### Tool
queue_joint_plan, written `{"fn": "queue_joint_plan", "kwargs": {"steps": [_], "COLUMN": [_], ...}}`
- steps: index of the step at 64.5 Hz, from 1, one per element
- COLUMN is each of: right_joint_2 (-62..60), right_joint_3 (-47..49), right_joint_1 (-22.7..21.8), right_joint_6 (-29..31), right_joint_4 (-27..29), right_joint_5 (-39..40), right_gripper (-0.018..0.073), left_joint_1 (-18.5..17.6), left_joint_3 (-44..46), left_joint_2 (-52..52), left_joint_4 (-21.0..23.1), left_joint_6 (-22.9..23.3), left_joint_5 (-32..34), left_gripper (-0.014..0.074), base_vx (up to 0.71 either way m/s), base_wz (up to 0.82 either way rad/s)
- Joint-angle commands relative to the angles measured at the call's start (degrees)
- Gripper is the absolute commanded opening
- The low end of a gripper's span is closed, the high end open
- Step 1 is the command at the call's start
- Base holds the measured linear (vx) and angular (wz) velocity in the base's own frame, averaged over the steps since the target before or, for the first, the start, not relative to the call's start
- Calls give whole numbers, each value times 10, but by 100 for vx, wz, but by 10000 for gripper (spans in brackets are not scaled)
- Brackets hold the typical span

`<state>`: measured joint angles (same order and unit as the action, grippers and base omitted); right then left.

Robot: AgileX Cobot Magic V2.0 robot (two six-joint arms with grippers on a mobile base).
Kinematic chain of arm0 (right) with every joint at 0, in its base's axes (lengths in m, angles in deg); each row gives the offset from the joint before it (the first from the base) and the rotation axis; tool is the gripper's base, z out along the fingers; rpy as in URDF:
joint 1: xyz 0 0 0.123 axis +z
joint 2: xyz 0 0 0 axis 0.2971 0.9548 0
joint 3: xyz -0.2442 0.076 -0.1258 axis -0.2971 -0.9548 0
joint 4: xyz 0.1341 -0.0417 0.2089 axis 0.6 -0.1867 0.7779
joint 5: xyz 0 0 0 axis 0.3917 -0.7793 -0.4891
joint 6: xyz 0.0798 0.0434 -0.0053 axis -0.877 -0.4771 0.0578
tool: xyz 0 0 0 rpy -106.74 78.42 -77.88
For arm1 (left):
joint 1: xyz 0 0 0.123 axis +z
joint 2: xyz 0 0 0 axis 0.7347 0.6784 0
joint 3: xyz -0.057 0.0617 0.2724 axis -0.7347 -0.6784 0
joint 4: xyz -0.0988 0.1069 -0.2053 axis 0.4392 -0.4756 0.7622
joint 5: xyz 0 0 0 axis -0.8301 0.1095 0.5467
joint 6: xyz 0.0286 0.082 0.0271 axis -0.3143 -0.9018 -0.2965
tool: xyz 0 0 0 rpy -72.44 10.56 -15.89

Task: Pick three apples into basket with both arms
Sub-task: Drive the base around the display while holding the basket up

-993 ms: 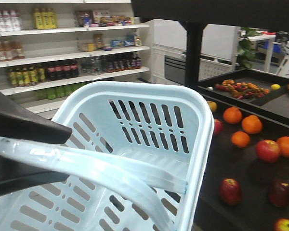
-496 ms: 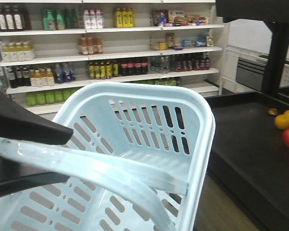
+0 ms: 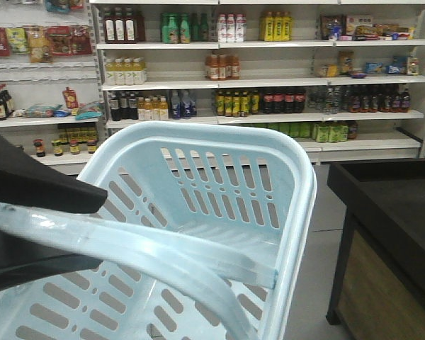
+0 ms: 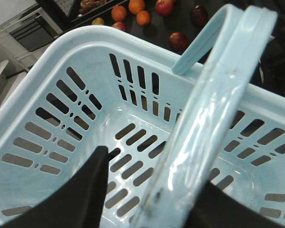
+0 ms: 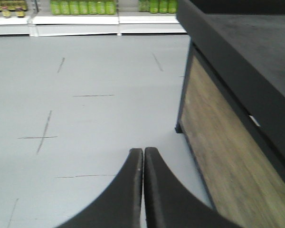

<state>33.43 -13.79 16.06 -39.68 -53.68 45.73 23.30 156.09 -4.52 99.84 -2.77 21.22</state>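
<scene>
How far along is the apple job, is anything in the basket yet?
Done: the left gripper has its jaws around the handle of the basket. In hand: nothing else; its bottom is bare, and the right gripper is shut, empty, over the shop floor. Left: all three apples; several lie on the black counter beyond the basket.

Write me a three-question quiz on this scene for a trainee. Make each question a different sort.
1. True or false: the basket holds fruit.
2. Multiple choice: the left claw is shut on A) the basket's handle, B) an orange, C) nothing.
3. Fill in: the right claw is shut, empty, and hangs above the bare ____.

Key
1. False. It is empty, and the apples lie outside it.
2. A.
3. floor.
</scene>
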Motion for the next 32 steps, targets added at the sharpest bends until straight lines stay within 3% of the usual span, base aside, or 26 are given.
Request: {"fn": "queue_joint_plan", "kwargs": {"steps": [1, 32], "right_joint_2": [-1, -1], "right_joint_3": [1, 1], "right_joint_1": [-2, -2], "right_joint_6": [0, 0], "right_joint_4": [-2, -2], "right_joint_5": [41, 41], "right_gripper": [-1, -1], "left_joint_1": [-3, -3], "left_joint_3": [20, 20], "left_joint_2": [-9, -9], "left_joint_4": [40, 40], "left_joint_6": [2, 2], "left_joint_5": [42, 42], "left_gripper": [-8, -8], "base_vx": [14, 21], "base_wz": [38, 26]}}
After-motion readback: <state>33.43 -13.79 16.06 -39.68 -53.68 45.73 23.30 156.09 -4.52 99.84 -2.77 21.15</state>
